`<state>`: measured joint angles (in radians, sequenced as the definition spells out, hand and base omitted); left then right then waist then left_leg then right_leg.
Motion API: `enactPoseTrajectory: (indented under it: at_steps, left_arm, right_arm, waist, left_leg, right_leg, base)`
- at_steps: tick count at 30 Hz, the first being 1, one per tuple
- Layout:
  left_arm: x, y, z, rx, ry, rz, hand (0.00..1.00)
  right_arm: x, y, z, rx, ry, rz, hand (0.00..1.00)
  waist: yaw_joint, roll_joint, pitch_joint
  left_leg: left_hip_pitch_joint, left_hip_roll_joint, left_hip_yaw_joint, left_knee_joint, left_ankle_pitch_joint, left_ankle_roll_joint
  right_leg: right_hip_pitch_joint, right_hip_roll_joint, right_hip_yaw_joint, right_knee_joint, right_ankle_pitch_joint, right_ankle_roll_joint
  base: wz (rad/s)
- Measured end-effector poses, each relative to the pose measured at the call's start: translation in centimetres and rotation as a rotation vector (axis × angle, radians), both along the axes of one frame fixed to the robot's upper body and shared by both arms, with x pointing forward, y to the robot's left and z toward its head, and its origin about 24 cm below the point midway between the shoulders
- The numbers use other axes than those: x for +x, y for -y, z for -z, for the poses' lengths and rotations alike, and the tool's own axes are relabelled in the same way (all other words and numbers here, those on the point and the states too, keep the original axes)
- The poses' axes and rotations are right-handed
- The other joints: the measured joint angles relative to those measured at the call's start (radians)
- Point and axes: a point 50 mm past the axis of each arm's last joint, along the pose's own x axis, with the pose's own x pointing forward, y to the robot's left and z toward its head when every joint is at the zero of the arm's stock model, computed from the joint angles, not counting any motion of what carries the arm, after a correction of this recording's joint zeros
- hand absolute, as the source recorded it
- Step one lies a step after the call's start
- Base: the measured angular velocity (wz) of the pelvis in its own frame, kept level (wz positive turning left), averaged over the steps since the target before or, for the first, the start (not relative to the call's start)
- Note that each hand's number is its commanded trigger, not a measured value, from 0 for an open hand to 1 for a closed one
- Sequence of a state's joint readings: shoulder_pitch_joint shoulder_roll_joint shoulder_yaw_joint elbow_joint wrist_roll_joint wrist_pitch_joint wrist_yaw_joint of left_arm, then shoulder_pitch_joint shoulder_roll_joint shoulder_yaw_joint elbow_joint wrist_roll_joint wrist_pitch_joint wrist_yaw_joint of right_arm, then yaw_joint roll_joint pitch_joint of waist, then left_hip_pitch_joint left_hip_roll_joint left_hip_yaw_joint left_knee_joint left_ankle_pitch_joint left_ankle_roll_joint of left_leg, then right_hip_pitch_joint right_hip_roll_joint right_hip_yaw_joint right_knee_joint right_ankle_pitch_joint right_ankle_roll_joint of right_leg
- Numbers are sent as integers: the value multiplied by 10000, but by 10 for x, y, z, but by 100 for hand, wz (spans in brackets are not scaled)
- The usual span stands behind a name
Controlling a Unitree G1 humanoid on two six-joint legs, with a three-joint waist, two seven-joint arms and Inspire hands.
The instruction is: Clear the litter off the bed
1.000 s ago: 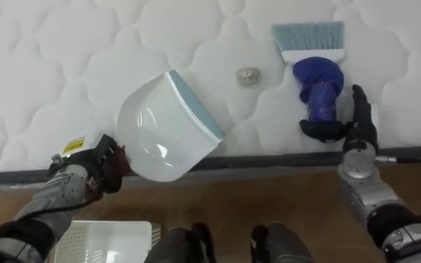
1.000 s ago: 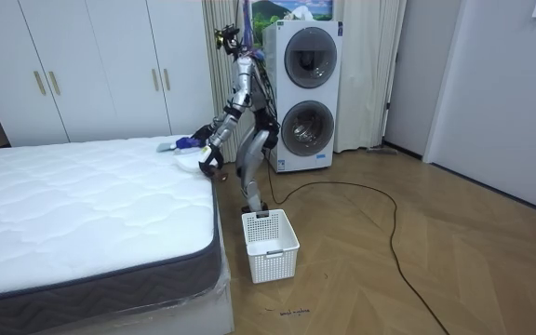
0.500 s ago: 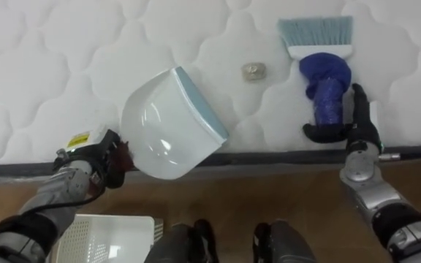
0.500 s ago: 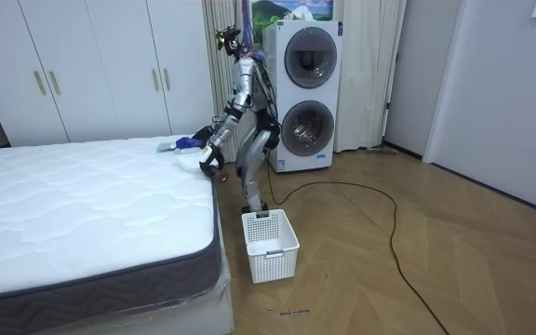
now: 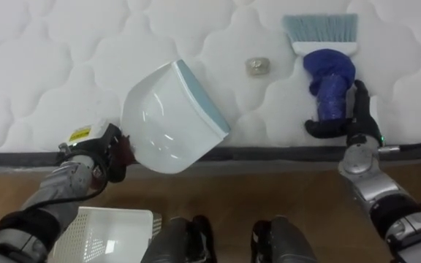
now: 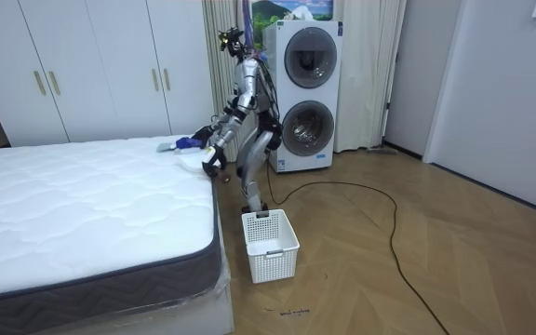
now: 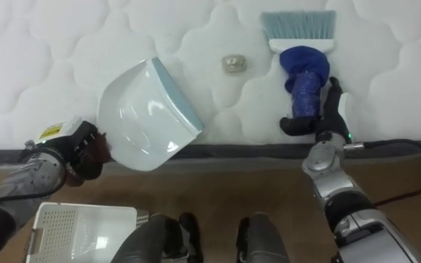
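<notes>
A white dustpan point(image 5: 168, 120) with a teal lip lies tilted on the white mattress point(image 5: 42, 66) near its front edge. My left hand point(image 5: 99, 151) is shut on its handle, just off the edge. A small grey scrap point(image 5: 255, 66) lies on the mattress between the dustpan and a hand brush point(image 5: 327, 77). The brush has a blue handle, and its pale teal bristles point(image 5: 320, 28) point away from me. My right hand point(image 5: 354, 120) is open at the lower end of the handle. In the room view I stand bent over the bed's far corner point(image 6: 198, 163).
A white slatted basket point(image 5: 104, 235) stands on the wooden floor by my feet, seen also as the basket point(image 6: 270, 244) in the room view. Stacked washing machines point(image 6: 305, 93) stand behind me, and white wardrobes point(image 6: 91, 65) stand beyond the bed. A dark band point(image 5: 269, 153) runs along the mattress edge.
The whole picture has shifted a little, so the camera moved. My left hand keeps its hold, and the dustpan, scrap and brush stay where they were on the mattress.
</notes>
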<state>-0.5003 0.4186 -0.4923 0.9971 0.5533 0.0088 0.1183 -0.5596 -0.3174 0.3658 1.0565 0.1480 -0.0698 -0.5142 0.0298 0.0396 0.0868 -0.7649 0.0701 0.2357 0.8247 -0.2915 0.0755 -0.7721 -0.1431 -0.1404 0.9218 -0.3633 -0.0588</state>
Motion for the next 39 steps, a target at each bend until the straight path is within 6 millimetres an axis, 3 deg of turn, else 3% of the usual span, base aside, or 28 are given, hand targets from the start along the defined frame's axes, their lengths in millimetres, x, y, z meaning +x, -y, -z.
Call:
enactPoseTrajectory:
  at_steps: [6, 7, 8, 9, 23, 39]
  left_arm:
    - [-1, 4, 2, 123, -117, 135, 100]
    - [0, 4, 1, 113, -102, 151, 100]
    - [-1, 4, 2, 108, -100, 157, 100]
    - [-1, 5, 2, 100, -113, 168, 100]
    - [-3, 5, 4, 90, -90, 141, 100]
    - [-3, 8, 5, -261, -133, 46, 100]
  right_arm:
    - [1, 2, -2, -159, -34, 208, 0]
    - [2, 2, -3, -199, -30, 278, 51]
    - [3, 2, -4, -221, -9, 310, 84]
    - [3, 1, -4, -238, -29, 334, 100]
    - [11, 13, -21, -1154, 481, 715, 100]
    - [6, 19, -11, -1240, -325, 644, 100]
  waist:
    - [-16, -3, -5]
    - [-13, -12, -9]
    - [-12, -16, -9]
    - [-10, -21, -12]
    - [18, -63, -10]
    - [75, -94, 1]
  left_leg:
    - [-67, -115, -101, 23, 40, 29]
    - [-98, -130, -106, 31, 48, 43]
    - [-109, -137, -105, 36, 52, 50]
    - [-113, -144, -106, 43, 58, 61]
    - [-126, -136, -126, 63, 68, 64]
    - [-149, -139, -239, 44, 70, 68]
  right_leg:
    - [-24, -112, -80, 94, -14, 1]
    - [-52, -133, -87, 111, -14, 3]
    - [-62, -142, -87, 120, -14, 5]
    - [-64, -150, -87, 126, -12, 12]
    - [-62, -150, -117, 138, -19, 2]
    - [38, -181, -304, 30, -43, 15]
  base:
    - [6]
    - [7]
    - [3]
    - [0]
    - [0]
    - [2]
